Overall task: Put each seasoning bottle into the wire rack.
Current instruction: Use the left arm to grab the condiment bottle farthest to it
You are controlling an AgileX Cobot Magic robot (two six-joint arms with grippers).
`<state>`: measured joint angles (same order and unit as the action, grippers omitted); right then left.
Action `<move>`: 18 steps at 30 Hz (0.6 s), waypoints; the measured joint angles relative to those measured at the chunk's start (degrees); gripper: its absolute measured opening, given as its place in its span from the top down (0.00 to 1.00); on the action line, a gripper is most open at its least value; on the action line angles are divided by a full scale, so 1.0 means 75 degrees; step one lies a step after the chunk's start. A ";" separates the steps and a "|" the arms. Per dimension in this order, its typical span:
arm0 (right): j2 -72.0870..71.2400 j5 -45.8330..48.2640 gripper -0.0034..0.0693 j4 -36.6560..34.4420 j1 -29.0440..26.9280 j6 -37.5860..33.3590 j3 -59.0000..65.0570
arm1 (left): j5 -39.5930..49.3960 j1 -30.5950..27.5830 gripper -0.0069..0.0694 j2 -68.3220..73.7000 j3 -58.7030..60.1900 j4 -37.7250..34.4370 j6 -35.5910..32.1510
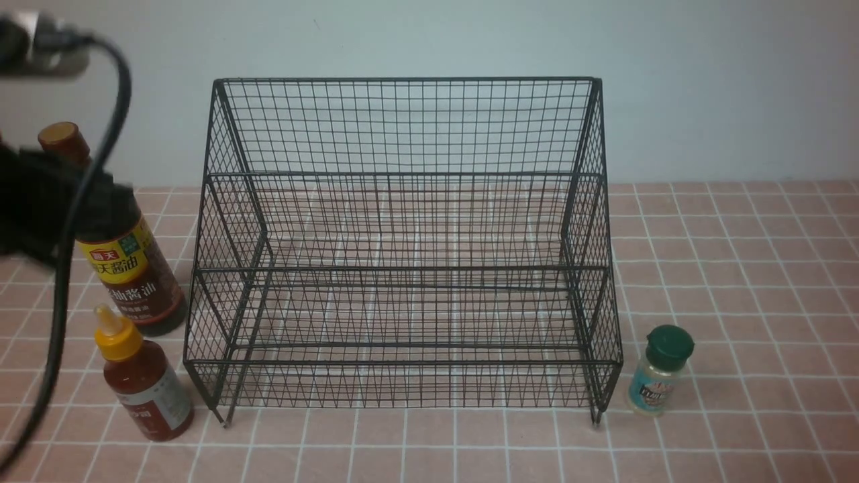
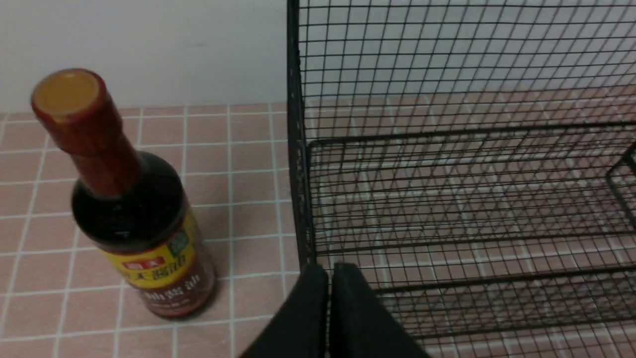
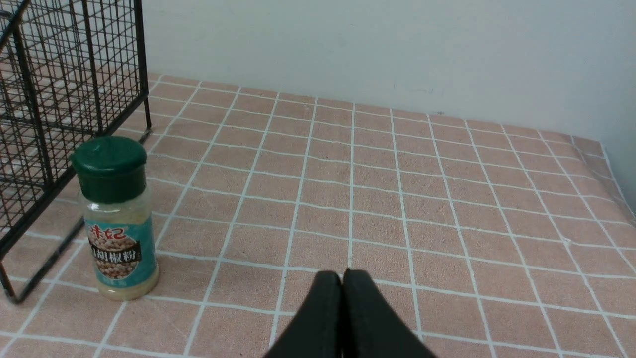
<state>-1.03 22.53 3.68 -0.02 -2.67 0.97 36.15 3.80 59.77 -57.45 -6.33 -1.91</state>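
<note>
The black wire rack (image 1: 402,268) stands empty in the middle of the tiled table, also in the left wrist view (image 2: 472,174) and the right wrist view (image 3: 44,99). Left of it stands the tall soy-sauce bottle (image 1: 127,261) (image 2: 134,214), with the red-sauce bottle (image 1: 144,379) in front of that. The green-lidded shaker (image 1: 660,370) (image 3: 118,219) stands at the rack's right front foot. My left gripper (image 2: 328,271) is shut and empty, near the rack's left corner, beside the soy-sauce bottle. My right gripper (image 3: 342,276) is shut and empty, above bare tiles to one side of the shaker.
A blurred dark part of the left arm with its cable (image 1: 80,201) crosses the front view's left side, partly covering the soy-sauce bottle. A pale wall (image 1: 704,87) runs behind the table. The pink tiled cloth (image 3: 447,199) stretches right of the rack.
</note>
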 joint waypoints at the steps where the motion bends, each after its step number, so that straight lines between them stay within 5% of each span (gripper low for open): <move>1: 0.0000 0.0000 0.97 0.0000 0.0000 0.0000 0.0000 | 0.0369 -0.0309 0.92 0.0325 -0.0605 0.0124 0.0160; 7: 0.0000 0.0000 0.97 0.0000 0.0000 0.0000 0.0000 | 0.1105 -0.1670 0.92 0.1271 -0.2243 0.0149 0.0417; 12: 0.0000 0.0000 0.97 0.0000 0.0000 0.0000 0.0000 | 0.1067 -0.1793 0.91 0.1734 -0.2446 0.0067 -0.0102; 18: 0.0000 0.0000 0.97 0.0000 0.0000 0.0000 0.0000 | 0.0452 -0.1784 0.70 0.2460 -0.2446 -0.0167 -0.0994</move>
<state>-1.03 22.53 3.68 -0.02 -2.67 0.97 39.54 -9.58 78.22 -75.79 -7.59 -9.37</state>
